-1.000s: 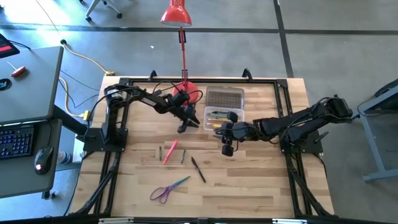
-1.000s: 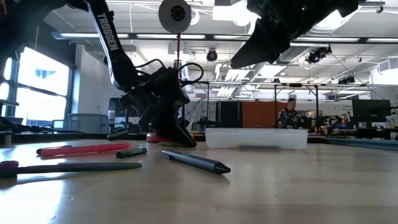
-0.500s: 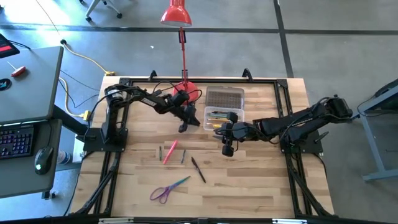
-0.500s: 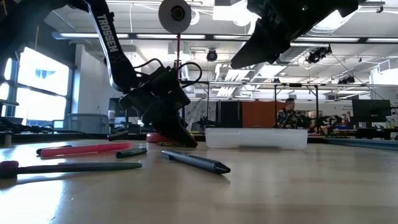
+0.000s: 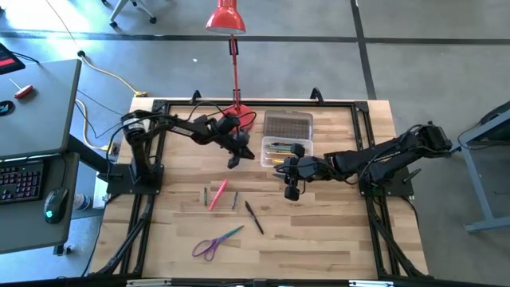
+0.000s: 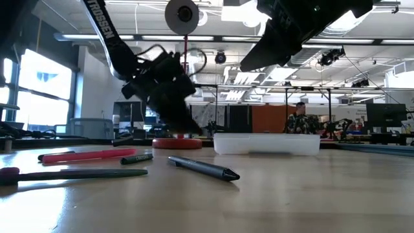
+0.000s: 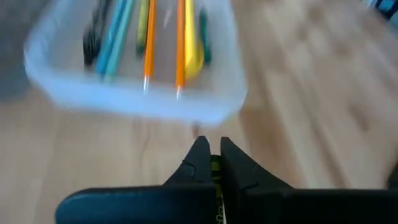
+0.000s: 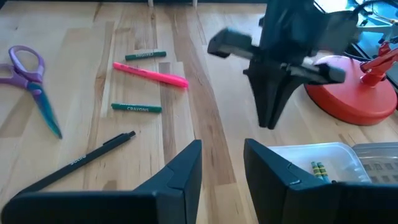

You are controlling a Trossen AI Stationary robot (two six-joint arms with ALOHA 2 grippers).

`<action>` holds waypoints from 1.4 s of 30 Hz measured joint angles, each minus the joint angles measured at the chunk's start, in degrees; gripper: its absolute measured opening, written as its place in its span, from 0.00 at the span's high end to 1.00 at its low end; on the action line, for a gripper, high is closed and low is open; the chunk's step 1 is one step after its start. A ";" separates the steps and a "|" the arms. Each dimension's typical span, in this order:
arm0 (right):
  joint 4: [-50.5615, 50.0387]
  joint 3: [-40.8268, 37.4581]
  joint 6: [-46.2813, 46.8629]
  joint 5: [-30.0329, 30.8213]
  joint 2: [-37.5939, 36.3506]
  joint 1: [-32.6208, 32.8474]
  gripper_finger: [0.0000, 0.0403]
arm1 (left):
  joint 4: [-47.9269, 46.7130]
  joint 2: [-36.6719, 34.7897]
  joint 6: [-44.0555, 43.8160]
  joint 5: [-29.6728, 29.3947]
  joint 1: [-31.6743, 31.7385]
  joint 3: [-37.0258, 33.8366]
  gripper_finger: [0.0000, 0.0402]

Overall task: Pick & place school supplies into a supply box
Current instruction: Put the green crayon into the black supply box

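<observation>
Left gripper [image 5: 233, 162] raised off the table [image 5: 335, 239], near the left end of the supply box [image 5: 280, 149], fingers [image 7: 200, 163] pinched nearly together on something thin and yellowish between the tips; what it is cannot be told. On the bare wood toward the front: pink marker [image 5: 217, 194] lying slanted, a green crayon [image 5: 205, 195] just to its left, another green crayon [image 5: 234, 200] to its right, black pen [image 5: 254, 217] further right and nearer the front edge, purple-handled scissors [image 5: 215, 241] closest to the front. Behind the left gripper, red lamp base [image 5: 237, 113] at the back of the table, with the lamp pole rising from it. Supply box sitting open right of the lamp base, orange, yellow, teal and green pencils [image 7: 149, 37] lying lengthwise inside; grey bumpy lid [image 5: 288, 125] touching its far side. Right gripper [image 5: 292, 190] hovering over the table at the front edge of the box, fingers [image 8: 180, 171] spread apart, nothing between them
</observation>
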 joint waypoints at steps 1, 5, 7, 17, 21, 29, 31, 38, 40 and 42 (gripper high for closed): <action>0.00 0.00 0.00 0.00 0.00 0.00 0.75 | 1.91 -0.60 -1.58 -0.04 -0.61 0.01 0.92; 0.02 0.02 -0.02 0.54 0.00 0.02 0.75 | 12.64 -1.55 -4.42 -1.40 -4.34 0.11 0.90; 0.00 0.02 -0.02 1.27 0.00 0.02 0.75 | 18.14 -1.41 -4.87 -4.20 -6.75 0.31 0.90; -1.73 0.04 4.57 0.19 0.00 4.01 0.75 | 14.30 6.37 0.18 -17.22 -12.02 14.48 0.87; -2.54 0.04 5.41 0.58 0.00 8.02 0.75 | 6.58 11.89 -2.14 -17.56 -11.17 22.11 0.86; -4.55 0.04 5.17 7.17 0.00 11.88 0.75 | -4.55 20.66 -3.47 -17.94 -11.20 34.51 0.86; -5.55 0.04 5.96 8.15 0.00 11.95 0.75 | -5.85 21.17 -3.49 -18.58 -11.19 36.12 0.86; -10.51 0.04 10.12 8.92 0.00 11.87 0.76 | -7.75 21.31 -3.56 -21.31 -11.07 36.71 0.84; -11.40 0.04 11.74 8.90 0.00 11.89 0.76 | -7.78 21.31 -3.58 -21.23 -11.09 36.72 0.81; -11.78 0.04 13.19 8.88 0.00 11.93 0.76 | -8.16 21.31 -3.57 -21.22 -11.14 36.71 0.76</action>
